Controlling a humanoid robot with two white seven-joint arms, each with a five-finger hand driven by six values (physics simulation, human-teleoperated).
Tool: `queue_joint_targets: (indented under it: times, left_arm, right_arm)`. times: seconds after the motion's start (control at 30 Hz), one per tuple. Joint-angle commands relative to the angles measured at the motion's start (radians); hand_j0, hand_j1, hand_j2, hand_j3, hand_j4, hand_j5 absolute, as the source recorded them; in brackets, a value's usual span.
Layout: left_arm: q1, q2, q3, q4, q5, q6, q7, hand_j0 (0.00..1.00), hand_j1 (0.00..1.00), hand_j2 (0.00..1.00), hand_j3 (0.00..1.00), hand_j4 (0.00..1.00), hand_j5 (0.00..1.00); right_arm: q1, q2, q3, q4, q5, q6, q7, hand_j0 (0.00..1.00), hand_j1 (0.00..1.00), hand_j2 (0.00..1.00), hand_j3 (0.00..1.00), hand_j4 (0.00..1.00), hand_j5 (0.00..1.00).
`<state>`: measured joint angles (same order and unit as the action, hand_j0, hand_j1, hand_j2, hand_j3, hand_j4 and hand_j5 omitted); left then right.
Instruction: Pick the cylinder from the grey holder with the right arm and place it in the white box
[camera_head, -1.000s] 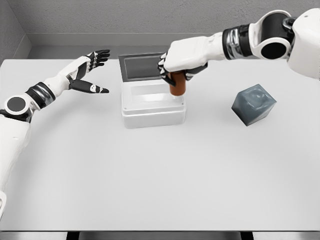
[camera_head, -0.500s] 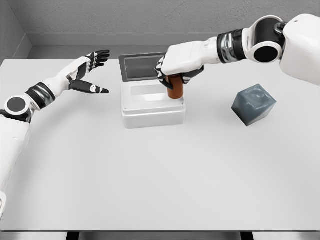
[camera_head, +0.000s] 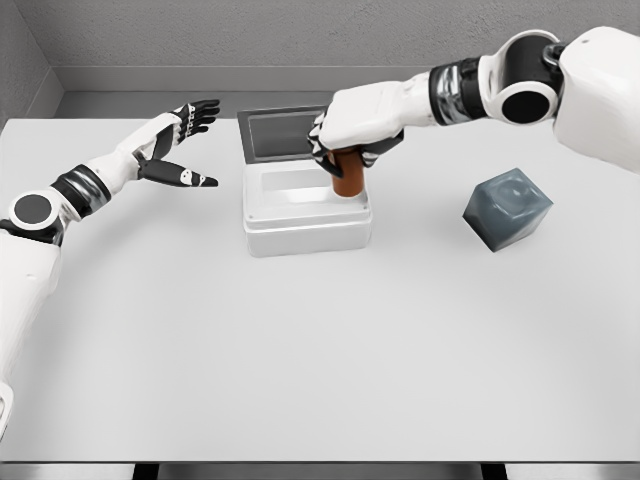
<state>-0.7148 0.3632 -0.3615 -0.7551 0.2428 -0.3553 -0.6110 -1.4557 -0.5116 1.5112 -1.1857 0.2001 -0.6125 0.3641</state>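
- Rust-brown and upright, the cylinder (camera_head: 349, 177) sits in the grasp of the right robot hand (camera_head: 352, 128), whose black-tipped fingers (camera_head: 322, 148) curl around its upper part from above.
- The cylinder's lower end hangs over the open top of the white box (camera_head: 305, 225), near the box's right rear corner; whether it touches the rim or the inside cannot be told from this view.
- The white box stands on the pale bench (camera_head: 320, 350), a little left of the middle, with its dark-lined lid (camera_head: 282, 133) standing open behind it.
- The right arm comes in from the upper right, its white forearm stretching leftward over the bench to reach the box.
- The grey holder (camera_head: 508, 208), a dark blue-grey cube resting flat on its base, lies on the bench well to the right of the box, apart from the cylinder and the hand.
- The left robot hand (camera_head: 176, 145) is held above the bench to the left of the box, apart from it, fingers spread wide and gripping nothing, thumb pointing toward the box.
- The left arm enters from the lower left edge and angles up across the bench's left side.
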Motion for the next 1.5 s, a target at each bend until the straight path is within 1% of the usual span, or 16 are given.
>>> queue_joint_targets:
  times: [0.0, 0.07, 0.17, 0.4, 0.63, 0.73, 0.93, 0.97, 1.0, 1.03, 1.1, 1.17, 1.2, 1.27, 1.47]
  left_arm:
    - [0.000, 0.000, 0.001, -0.001, 0.007, 0.001, 0.000, 1.00, 1.00, 1.00, 1.00, 1.00, 1.00]
    - [0.000, 0.000, 0.001, -0.001, 0.007, 0.001, 0.000, 1.00, 1.00, 1.00, 1.00, 1.00, 1.00]
    - [0.000, 0.002, 0.001, -0.001, 0.006, -0.001, 0.000, 1.00, 1.00, 1.00, 1.00, 1.00, 1.00]
    - [0.003, 0.002, 0.003, -0.003, 0.007, -0.001, 0.000, 1.00, 1.00, 1.00, 1.00, 1.00, 1.00]
    - [0.003, 0.002, 0.003, -0.003, 0.007, -0.001, 0.000, 1.00, 1.00, 1.00, 1.00, 1.00, 1.00]
    - [0.003, 0.002, 0.003, -0.003, 0.007, -0.001, 0.000, 1.00, 1.00, 1.00, 1.00, 1.00, 1.00]
    - [0.005, 0.002, 0.004, -0.004, 0.007, -0.001, 0.000, 1.00, 1.00, 1.00, 1.00, 1.00, 1.00]
    - [0.005, 0.002, 0.003, -0.004, 0.007, -0.001, 0.000, 1.00, 1.00, 1.00, 1.00, 1.00, 1.00]
    - [0.005, 0.002, 0.004, -0.004, 0.007, -0.001, 0.000, 1.00, 1.00, 1.00, 1.00, 1.00, 1.00]
    - [0.005, 0.002, 0.004, -0.003, 0.007, -0.001, 0.000, 1.00, 1.00, 1.00, 1.00, 1.00, 1.00]
    - [0.005, 0.002, 0.004, -0.004, 0.007, -0.001, 0.000, 1.00, 1.00, 1.00, 1.00, 1.00, 1.00]
    - [0.005, 0.002, 0.004, -0.004, 0.007, -0.001, 0.000, 1.00, 1.00, 1.00, 1.00, 1.00, 1.00]
    - [0.005, 0.002, 0.004, -0.003, 0.007, -0.001, 0.000, 1.00, 1.00, 1.00, 1.00, 1.00, 1.00]
    - [0.005, 0.002, 0.004, -0.004, 0.007, -0.001, 0.000, 1.00, 1.00, 1.00, 1.00, 1.00, 1.00]
    - [0.006, 0.002, 0.004, -0.006, 0.009, -0.001, 0.000, 1.00, 1.00, 1.00, 1.00, 1.00, 1.00]
  right_arm:
    - [0.000, 0.004, -0.002, 0.003, -0.005, 0.002, 0.004, 0.29, 0.29, 0.29, 0.29, 0.29, 0.29]
    - [0.000, 0.019, -0.003, 0.020, -0.005, 0.002, 0.004, 0.29, 0.29, 0.29, 0.29, 0.29, 0.29]
    - [0.000, 0.030, -0.002, 0.023, -0.005, 0.002, 0.004, 0.29, 0.29, 0.29, 0.29, 0.29, 0.29]
    - [0.000, 0.033, -0.005, 0.080, -0.004, 0.002, 0.009, 0.29, 0.29, 0.29, 0.29, 0.29, 0.29]
    - [0.000, 0.045, 0.000, 0.084, -0.004, 0.002, 0.009, 0.30, 0.30, 0.30, 0.30, 0.30, 0.30]
    - [0.008, 0.045, -0.005, 0.084, -0.004, 0.002, 0.016, 0.34, 0.34, 0.34, 0.34, 0.34, 0.34]
    - [0.008, 0.045, -0.009, 0.095, -0.004, 0.002, 0.022, 0.34, 0.34, 0.34, 0.34, 0.34, 0.34]
    - [0.009, 0.045, -0.009, 0.093, -0.004, 0.002, 0.022, 0.36, 0.36, 0.36, 0.36, 0.36, 0.36]
    - [0.008, 0.045, -0.011, 0.093, -0.004, 0.002, 0.022, 0.49, 0.49, 0.49, 0.49, 0.49, 0.49]
    - [0.008, 0.045, -0.012, 0.093, -0.004, 0.002, 0.022, 0.55, 0.55, 0.55, 0.55, 0.55, 0.55]
    - [0.008, 0.045, -0.012, 0.093, -0.004, 0.002, 0.022, 0.62, 0.62, 0.62, 0.62, 0.62, 0.62]
    - [0.008, 0.047, -0.014, 0.093, -0.002, 0.002, 0.021, 0.77, 0.77, 0.77, 0.77, 0.77, 0.77]
    - [0.008, 0.047, -0.016, 0.092, -0.002, 0.002, 0.021, 0.81, 0.81, 0.81, 0.81, 0.81, 0.81]
    - [0.008, 0.045, -0.014, 0.090, -0.002, 0.002, 0.021, 0.85, 0.85, 0.85, 0.85, 0.85, 0.85]
    - [0.009, 0.039, -0.014, 0.090, 0.001, 0.002, 0.022, 0.85, 0.85, 0.85, 0.85, 0.85, 0.85]
